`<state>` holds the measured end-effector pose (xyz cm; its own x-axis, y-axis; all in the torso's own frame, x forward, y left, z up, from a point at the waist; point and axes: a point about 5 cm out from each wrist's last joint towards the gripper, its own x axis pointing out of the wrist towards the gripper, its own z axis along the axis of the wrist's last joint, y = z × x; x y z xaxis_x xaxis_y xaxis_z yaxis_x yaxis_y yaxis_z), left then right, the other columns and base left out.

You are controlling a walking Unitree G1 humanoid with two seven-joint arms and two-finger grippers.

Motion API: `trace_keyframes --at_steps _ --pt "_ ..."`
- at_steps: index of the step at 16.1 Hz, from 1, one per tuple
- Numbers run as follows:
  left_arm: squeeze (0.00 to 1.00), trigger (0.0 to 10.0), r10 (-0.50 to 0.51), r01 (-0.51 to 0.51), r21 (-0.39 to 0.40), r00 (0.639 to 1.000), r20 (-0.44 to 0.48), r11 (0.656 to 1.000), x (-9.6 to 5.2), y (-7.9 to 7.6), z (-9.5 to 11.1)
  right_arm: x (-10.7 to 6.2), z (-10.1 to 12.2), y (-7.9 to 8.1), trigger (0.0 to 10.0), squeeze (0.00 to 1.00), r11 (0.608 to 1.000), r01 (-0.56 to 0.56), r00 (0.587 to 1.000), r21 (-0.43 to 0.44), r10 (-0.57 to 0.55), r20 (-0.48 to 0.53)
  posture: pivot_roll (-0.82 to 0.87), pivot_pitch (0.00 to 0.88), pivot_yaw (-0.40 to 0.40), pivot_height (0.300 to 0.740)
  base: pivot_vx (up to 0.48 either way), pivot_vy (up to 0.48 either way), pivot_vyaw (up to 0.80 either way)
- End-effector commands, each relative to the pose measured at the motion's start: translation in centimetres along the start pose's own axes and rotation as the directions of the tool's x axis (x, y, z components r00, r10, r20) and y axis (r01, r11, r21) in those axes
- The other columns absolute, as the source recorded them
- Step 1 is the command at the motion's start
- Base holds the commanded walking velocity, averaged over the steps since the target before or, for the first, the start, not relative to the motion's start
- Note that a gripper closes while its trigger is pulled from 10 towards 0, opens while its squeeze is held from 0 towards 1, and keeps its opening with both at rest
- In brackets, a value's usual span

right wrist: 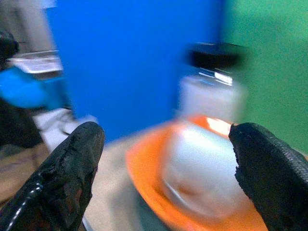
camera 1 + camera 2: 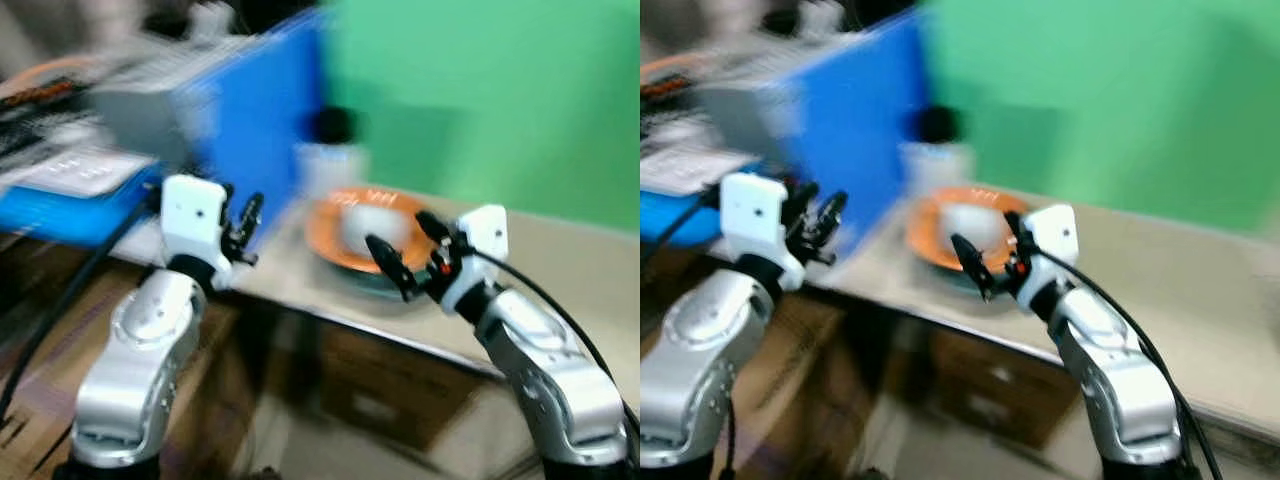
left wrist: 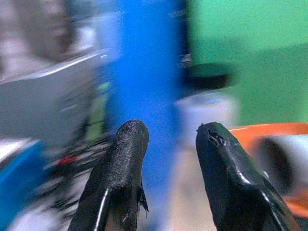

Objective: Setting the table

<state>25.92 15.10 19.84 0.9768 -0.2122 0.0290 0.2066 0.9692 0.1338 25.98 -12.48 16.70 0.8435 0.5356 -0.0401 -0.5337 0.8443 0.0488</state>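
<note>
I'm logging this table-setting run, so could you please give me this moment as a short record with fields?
surface: beige table
plate: orange plate, near the table's front edge
cup: white cup, on the plate
jar: white jar with a black lid, behind the plate
left gripper: open, raised beside the blue panel
right gripper: open, at the plate, holding nothing
image: blurred

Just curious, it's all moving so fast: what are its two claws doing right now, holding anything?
Left gripper: open, holding nothing.
Right gripper: open wide, empty, pointed at the white cup on the orange plate.
</note>
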Motion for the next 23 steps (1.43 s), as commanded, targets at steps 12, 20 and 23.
trace_keyframes --at_steps 12,20,23 --pt "0.0 10.0 -0.33 0.33 -0.001 0.944 -0.018 0.944 -1.8 -2.5 -0.5 0.6 2.1 0.2 10.0 0.0 0.987 -0.067 0.995 -0.146 0.055 -0.086 0.15 0.0 0.002 0.74 0.158 0.0 0.0" --pt "0.0 10.0 -0.33 0.33 -0.001 0.944 -0.018 0.944 -1.8 -2.5 -0.5 0.6 2.1 0.2 10.0 0.0 0.987 -0.067 0.995 -0.146 0.055 -0.086 0.15 0.0 0.002 0.74 0.0 0.0 0.0" --pt "0.0 10.0 -0.33 0.33 -0.001 0.944 -0.018 0.944 -1.8 -2.5 -0.5 0.6 2.1 0.2 10.0 0.0 0.987 -0.067 0.995 -0.146 0.055 -0.086 0.15 0.0 0.002 0.74 0.0 0.0 0.0"
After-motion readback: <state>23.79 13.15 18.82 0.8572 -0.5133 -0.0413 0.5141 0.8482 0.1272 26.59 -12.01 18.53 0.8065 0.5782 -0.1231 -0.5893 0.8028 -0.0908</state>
